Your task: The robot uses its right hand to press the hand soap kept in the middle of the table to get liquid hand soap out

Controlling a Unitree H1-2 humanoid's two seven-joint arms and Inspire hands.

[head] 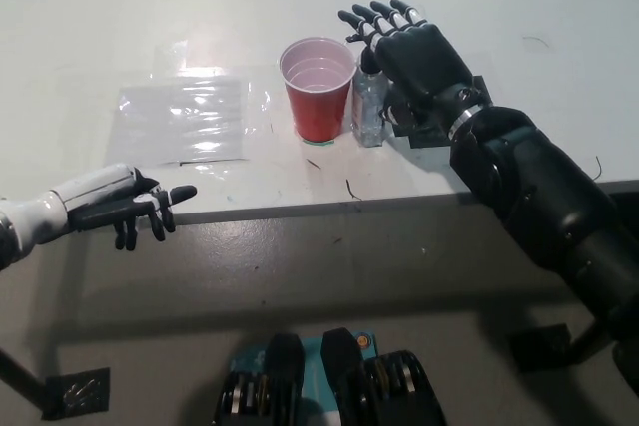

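Observation:
A clear hand soap bottle (369, 109) stands in the middle of the white table (300, 7), right beside a red plastic cup (319, 89). My black right hand (411, 45) hovers flat over the bottle's top, fingers spread and open, hiding the pump head. Whether the palm touches the pump cannot be told. My white left hand (135, 213) rests mostly closed off the table's front edge at the lower left.
A clear plastic sheet (185, 119) lies flat on the table left of the cup. The table's front edge runs across the middle of the view. A small dark block (424, 127) sits under my right wrist.

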